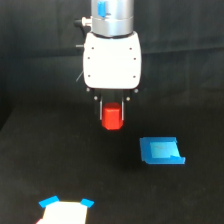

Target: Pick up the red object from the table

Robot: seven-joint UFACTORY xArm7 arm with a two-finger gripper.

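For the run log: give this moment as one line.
gripper: shut on red object | object: off table | blue piece: on table

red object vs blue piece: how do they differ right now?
The red object is a stubby upright block; the blue piece is flat and wider. The red object sits between the fingers of the gripper, apparently off the table; the blue piece lies on it, ungripped, toward the exterior view's right.

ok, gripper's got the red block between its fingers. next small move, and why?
Probably a short straight lift. The small red-orange stubby block sits between the fingers of the white gripper, apparently closed on it. Whether it has already cleared the matte black table is unclear. The flat blue square piece lies off to the exterior view's right, clear of a vertical rise.
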